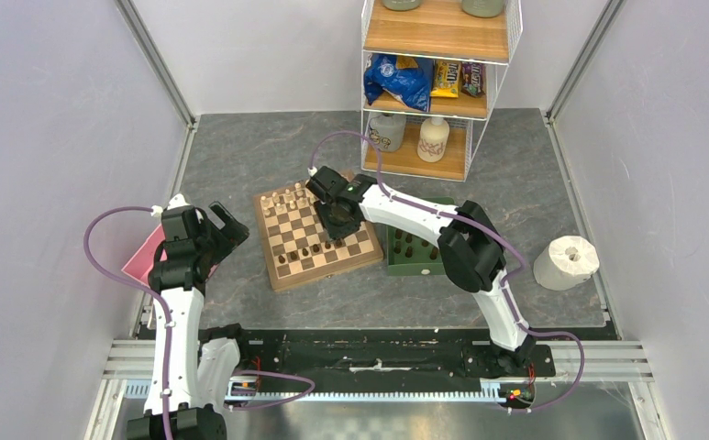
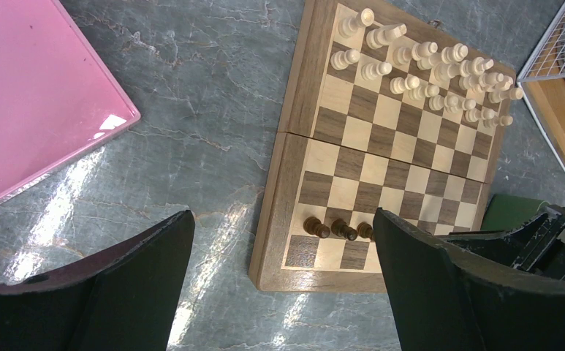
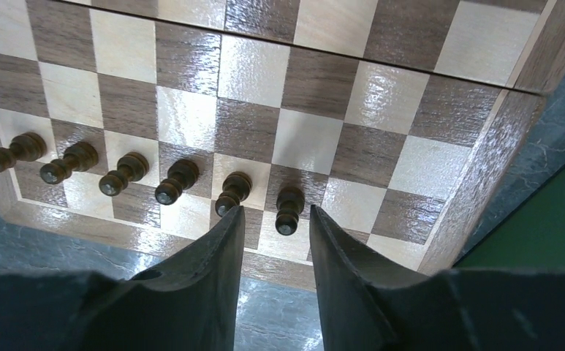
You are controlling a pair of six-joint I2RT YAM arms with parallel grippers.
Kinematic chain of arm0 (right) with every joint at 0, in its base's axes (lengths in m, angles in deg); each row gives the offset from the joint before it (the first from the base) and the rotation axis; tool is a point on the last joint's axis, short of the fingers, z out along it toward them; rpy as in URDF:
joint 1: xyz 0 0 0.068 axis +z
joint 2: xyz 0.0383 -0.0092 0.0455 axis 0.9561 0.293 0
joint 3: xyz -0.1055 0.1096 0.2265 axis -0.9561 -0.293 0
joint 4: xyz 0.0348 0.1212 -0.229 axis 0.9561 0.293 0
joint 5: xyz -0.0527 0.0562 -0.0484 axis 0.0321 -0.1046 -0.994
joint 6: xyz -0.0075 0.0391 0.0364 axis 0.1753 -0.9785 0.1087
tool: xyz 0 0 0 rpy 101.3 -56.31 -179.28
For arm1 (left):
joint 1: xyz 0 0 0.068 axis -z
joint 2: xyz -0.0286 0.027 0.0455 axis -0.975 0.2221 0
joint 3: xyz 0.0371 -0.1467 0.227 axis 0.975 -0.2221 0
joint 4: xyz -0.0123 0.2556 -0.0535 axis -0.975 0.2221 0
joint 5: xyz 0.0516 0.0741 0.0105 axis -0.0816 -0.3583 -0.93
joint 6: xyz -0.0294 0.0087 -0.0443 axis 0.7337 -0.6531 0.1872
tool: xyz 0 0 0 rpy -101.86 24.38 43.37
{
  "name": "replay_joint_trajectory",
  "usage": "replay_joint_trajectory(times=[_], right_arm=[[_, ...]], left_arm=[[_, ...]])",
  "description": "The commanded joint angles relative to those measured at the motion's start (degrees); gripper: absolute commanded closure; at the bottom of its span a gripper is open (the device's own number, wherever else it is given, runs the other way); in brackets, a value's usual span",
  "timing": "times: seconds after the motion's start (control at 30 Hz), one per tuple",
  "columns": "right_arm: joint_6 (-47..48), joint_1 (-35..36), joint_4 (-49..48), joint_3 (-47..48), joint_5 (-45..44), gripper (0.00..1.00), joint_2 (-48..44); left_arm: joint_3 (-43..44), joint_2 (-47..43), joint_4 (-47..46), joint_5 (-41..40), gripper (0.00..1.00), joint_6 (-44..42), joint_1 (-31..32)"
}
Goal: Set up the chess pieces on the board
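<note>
The board (image 1: 277,275) lies in the middle of the table, with cream pieces (image 1: 282,200) on its far rows. Several dark-brown pawns (image 3: 122,173) stand in a row on the second-nearest rank. My right gripper (image 3: 275,219) hovers low over the board's near right part. It is open, its fingertips (image 3: 235,219) on either side of the rightmost pawn (image 3: 289,208), which stands free on its square. More dark chess pieces (image 1: 410,247) sit in the green tray (image 1: 421,266). My left gripper (image 2: 283,219) is wide open and empty, off the board's left edge (image 2: 294,110).
A pink tray (image 2: 31,95) lies at the table's left edge beside the left arm. A wire shelf (image 1: 437,73) with bottles and snack bags stands behind the board. A paper roll (image 1: 566,263) sits at the right.
</note>
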Motion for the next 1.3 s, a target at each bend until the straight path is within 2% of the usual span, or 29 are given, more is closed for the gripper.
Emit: replay_joint_trajectory(times=[0.0,0.13,0.27,0.5,0.7,1.27], right_arm=[[1.1,0.2,-0.4,3.3,0.3,0.51,-3.2],[1.7,-0.7,-0.6,0.8,-3.2,0.49,-7.6],[1.0,-4.1,-1.8,-6.1,-7.3,0.47,-14.5],[-2.0,-15.7,-6.5,-21.9,-6.3,0.47,-24.9],[-1.3,-20.8,-6.3,-25.8,-3.3,0.49,-23.1],[0.6,-22.9,-6.5,-25.5,-2.7,0.6,-15.5]], left_arm=[[0.0,-0.5,-1.3,0.3,0.01,1.0,-0.4],[0.1,-0.5,-1.3,0.3,0.01,1.0,-0.4],[0.0,-0.5,-1.3,0.3,0.01,1.0,-0.4],[0.1,-0.3,-1.3,0.5,0.01,1.0,-0.5],[0.0,0.0,-1.4,0.7,0.01,1.0,-0.9],[-0.1,0.6,-1.5,1.1,0.01,1.0,-1.6]])
